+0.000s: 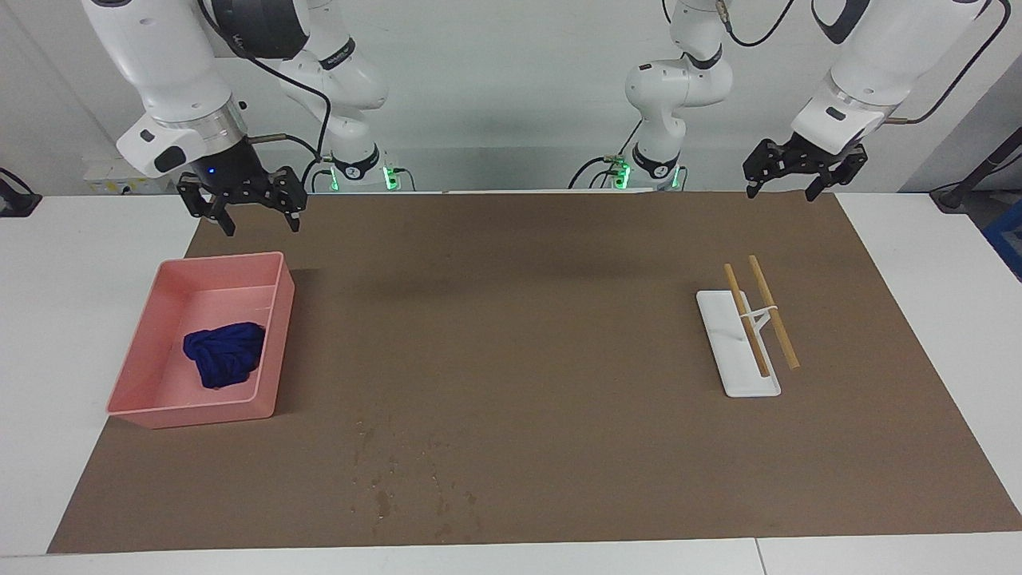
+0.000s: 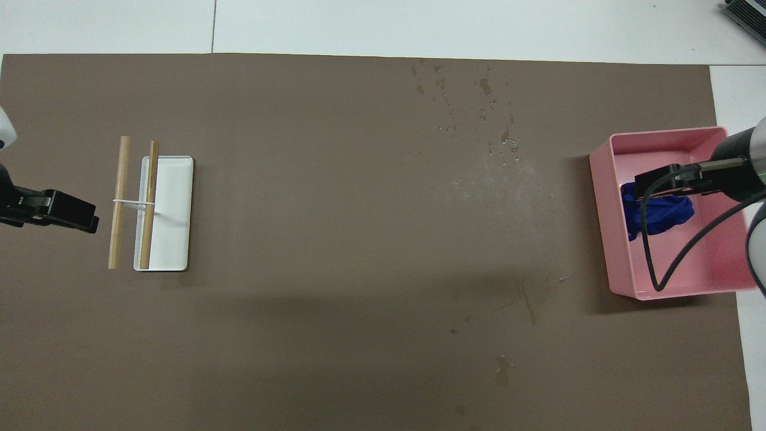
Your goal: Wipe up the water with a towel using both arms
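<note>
The towel (image 1: 224,354) lies bunched in the pink tray (image 1: 275,343) at the right arm's end of the worktop (image 1: 80,319). The right pincer (image 1: 256,224) hangs released, holding nothing, high above the towel's side of the tray. The left pincer (image 1: 790,188), also spread and empty, waits over the mat at the left arm's end. Below it, a white rack (image 1: 730,351) carries two wooden rods (image 1: 746,319). The water (image 1: 399,479) speckles the mat farther from the robots than the tray, with nothing between.
</note>
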`<state>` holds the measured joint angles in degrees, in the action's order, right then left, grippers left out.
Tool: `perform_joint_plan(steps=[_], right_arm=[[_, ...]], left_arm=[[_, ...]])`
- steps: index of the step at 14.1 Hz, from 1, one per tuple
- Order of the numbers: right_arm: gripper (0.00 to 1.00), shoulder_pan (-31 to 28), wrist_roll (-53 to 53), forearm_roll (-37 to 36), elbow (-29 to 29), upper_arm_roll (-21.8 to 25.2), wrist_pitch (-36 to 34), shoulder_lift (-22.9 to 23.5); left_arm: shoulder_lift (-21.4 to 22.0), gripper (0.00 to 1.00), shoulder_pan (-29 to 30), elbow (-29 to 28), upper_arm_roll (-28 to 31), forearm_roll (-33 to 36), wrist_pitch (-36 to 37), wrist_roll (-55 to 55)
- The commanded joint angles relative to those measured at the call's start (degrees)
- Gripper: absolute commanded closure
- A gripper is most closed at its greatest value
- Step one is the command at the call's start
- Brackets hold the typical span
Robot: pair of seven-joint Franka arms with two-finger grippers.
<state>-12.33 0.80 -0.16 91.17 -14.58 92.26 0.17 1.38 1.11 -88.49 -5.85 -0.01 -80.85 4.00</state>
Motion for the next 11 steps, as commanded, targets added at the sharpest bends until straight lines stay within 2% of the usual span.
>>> perform_joint_plan(steps=[1, 2, 5, 11], right_arm=[[0.0, 0.55, -0.27, 1.39, 0.24, -0.02, -0.5, -0.96], [0.0, 1.86, -0.27, 1.39, 0.24, 1.46, -0.5, -0.96], [0.0, 11.6, -0.19, 1.48, 0.06, 11.82, 0.11, -0.96], [0.0, 16.37, -0.27, 1.48, -0.03, 16.24, 0.55, -0.96]], left_arm=[[1.25, 0.0, 0.03, -1.16, -0.04, 0.89, 0.52, 0.31], [1.25, 0.0, 0.03, -1.16, -0.04, 0.89, 0.52, 0.22], [1.25, 0.0, 0.03, -1.16, -0.04, 0.89, 0.52, 0.22], [1.25, 0.0, 0.03, -1.07, -0.04, 0.89, 0.52, 0.22]])
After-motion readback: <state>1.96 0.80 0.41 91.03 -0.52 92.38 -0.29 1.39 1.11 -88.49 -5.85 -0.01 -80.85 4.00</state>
